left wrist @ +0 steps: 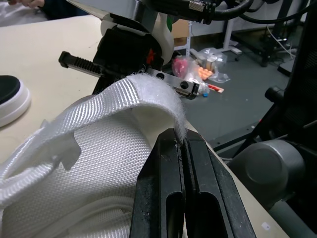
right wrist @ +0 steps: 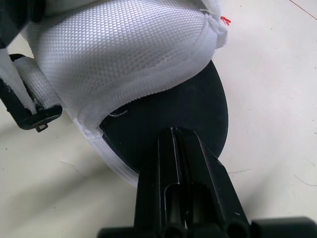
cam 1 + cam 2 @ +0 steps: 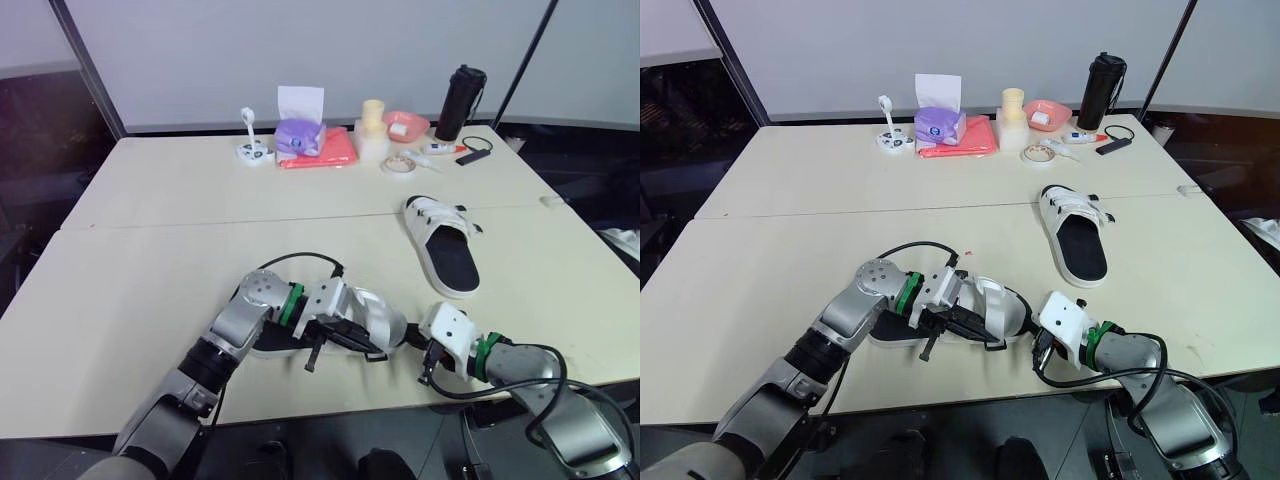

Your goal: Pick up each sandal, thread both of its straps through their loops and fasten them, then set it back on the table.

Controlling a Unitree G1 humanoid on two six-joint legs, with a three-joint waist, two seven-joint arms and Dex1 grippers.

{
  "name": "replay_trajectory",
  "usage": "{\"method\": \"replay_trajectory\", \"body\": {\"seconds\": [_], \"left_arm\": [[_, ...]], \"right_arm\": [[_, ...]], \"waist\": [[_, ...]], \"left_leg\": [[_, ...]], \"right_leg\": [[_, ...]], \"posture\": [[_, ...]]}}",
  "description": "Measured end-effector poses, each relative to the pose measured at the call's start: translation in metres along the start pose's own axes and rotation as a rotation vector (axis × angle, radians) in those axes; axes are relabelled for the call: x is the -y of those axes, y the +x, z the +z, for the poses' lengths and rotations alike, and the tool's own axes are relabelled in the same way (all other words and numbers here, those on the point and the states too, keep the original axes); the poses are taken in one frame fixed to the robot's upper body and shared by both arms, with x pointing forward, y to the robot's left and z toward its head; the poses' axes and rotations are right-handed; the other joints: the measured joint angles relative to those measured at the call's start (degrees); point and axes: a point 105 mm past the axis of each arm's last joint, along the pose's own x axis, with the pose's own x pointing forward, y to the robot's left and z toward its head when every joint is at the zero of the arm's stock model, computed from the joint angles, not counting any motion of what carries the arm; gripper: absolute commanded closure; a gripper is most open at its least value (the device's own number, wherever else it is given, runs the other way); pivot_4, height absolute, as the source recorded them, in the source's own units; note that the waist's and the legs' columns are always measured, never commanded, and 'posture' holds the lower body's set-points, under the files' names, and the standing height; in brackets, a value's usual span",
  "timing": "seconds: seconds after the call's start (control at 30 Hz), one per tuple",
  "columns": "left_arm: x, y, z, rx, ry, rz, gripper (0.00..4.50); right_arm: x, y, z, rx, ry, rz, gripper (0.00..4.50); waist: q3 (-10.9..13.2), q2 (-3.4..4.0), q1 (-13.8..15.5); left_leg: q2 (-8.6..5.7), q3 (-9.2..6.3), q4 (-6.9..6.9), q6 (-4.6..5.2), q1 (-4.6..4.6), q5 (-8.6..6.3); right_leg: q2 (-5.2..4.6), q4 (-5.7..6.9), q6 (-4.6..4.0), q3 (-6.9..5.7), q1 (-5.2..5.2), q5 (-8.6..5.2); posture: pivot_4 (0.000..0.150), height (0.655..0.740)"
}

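The two head eyes look forward and down from above the table's (image 3: 180,230) near edge, far enough back to take in both arms and the far sandal (image 3: 442,245). Set slightly apart sideways, they share nearly the whole scene. The left wrist camera sits close behind the left gripper (image 1: 181,136), looking along its fingers at the strap (image 1: 124,94) at their tips. The right wrist camera sits equally close behind the right gripper (image 2: 174,131), facing the near sandal (image 2: 129,54) just ahead of its fingertips. Both wrist views share that sandal.
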Motion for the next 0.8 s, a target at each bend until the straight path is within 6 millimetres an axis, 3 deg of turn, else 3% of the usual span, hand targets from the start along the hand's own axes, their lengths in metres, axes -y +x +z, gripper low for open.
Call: {"method": "replay_trajectory", "body": {"seconds": [0.1,0.33,0.8], "left_arm": [[-0.001,0.001,0.000,0.009,-0.022,0.004,4.47],[0.001,0.002,-0.006,-0.033,0.108,-0.014,4.47],[-0.018,0.005,-0.007,-0.117,0.128,0.116,4.47]], "right_arm": [[0.000,0.000,0.000,-0.001,0.000,0.000,4.50],[0.001,0.001,-0.001,-0.001,-0.002,0.000,4.50],[0.002,0.000,-0.005,-0.017,0.000,-0.009,4.50]], "waist": [[0.00,0.00,0.02],[-0.01,0.00,0.04],[-0.19,-0.10,0.61]], "left_leg": [[0.00,0.00,0.00,0.00,0.00,0.00],[0.01,0.00,0.01,0.00,0.02,0.00],[0.04,-0.03,0.17,0.00,0.14,0.00]], "right_leg": [[0.00,0.00,0.00,0.00,0.00,0.00],[0.00,0.00,-0.08,0.00,0.03,-0.01],[-0.01,0.00,-0.09,0.00,0.27,-0.02]], "posture": [[0.150,0.7400],[0.150,0.7400],[0.150,0.7400]]}}
